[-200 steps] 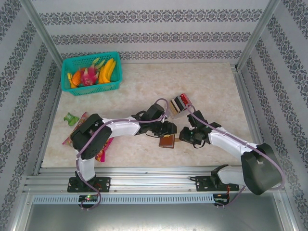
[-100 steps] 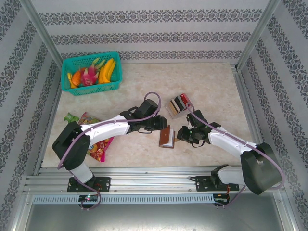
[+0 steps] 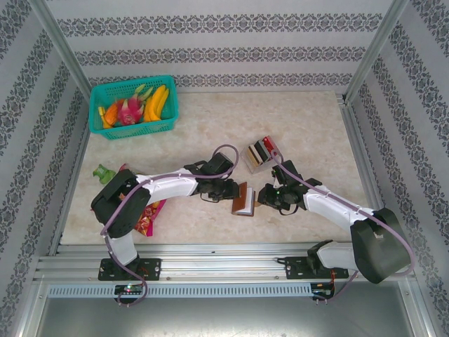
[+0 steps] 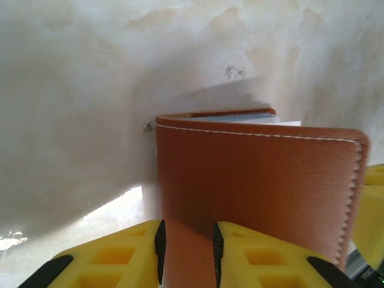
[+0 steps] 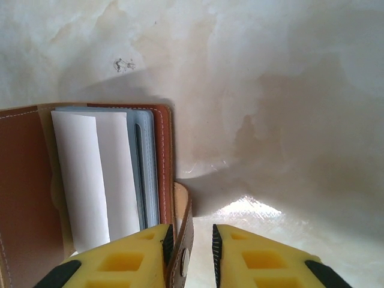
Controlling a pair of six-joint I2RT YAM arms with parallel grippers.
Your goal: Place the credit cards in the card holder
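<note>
The card holder (image 3: 244,200) lies open, long axis roughly from the table's (image 3: 302,126) near edge to far. The left end effector (image 4: 186,246) is part open at its cover (image 4: 258,180), the right end effector (image 5: 190,246) around its snap tab (image 5: 183,201).

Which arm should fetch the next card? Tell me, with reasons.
Probably right. The credit cards in their stand sit just beyond the right gripper, which is open around the snap tab of the card holder. The left gripper is at the cover and could hold it open.

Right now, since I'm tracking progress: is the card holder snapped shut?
No: the card holder is spread open, its grey-clear sleeves and a white insert showing.
</note>
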